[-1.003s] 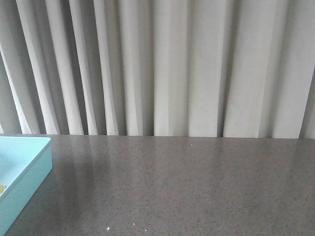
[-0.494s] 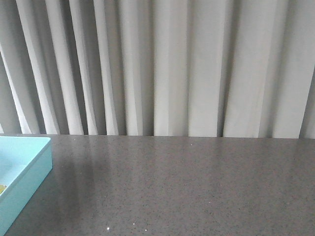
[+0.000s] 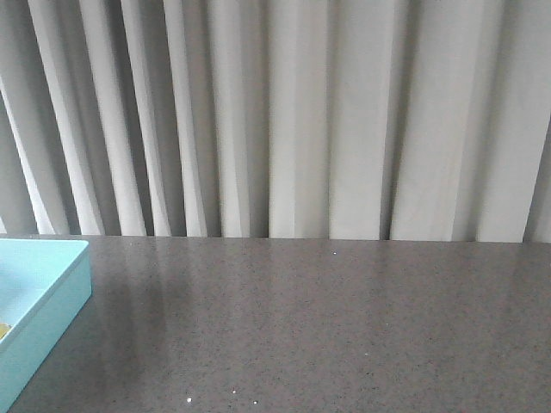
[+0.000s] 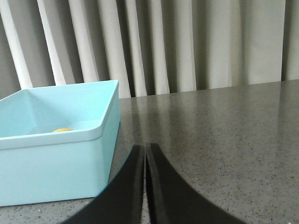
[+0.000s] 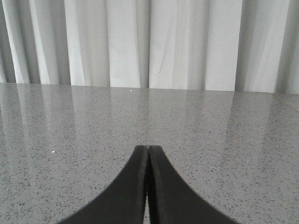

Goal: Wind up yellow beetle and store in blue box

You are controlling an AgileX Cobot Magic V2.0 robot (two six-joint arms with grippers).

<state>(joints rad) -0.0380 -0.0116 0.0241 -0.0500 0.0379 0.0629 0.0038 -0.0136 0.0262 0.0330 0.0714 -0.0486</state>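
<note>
Pale pleated curtains [image 3: 284,120] hang behind a speckled grey stone-look tabletop [image 3: 327,327]. The large shallow light blue box [image 4: 56,140] sits on it, and a small yellow sliver [image 4: 62,130] low inside is probably the yellow beetle, which suggests storing is done. Beside the box, the left gripper [image 4: 145,154] is closed and empty. Well apart from the box, the right gripper [image 5: 148,156] is also closed and empty.

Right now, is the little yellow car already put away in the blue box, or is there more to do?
Looks nearly finished. A bit of yellow, probably the yellow beetle, lies inside the blue box, though the wall hides most of it. Nothing is in hand: the left gripper and right gripper are both shut and empty, over the grey table. Whether the car got wound up cannot be told.
</note>
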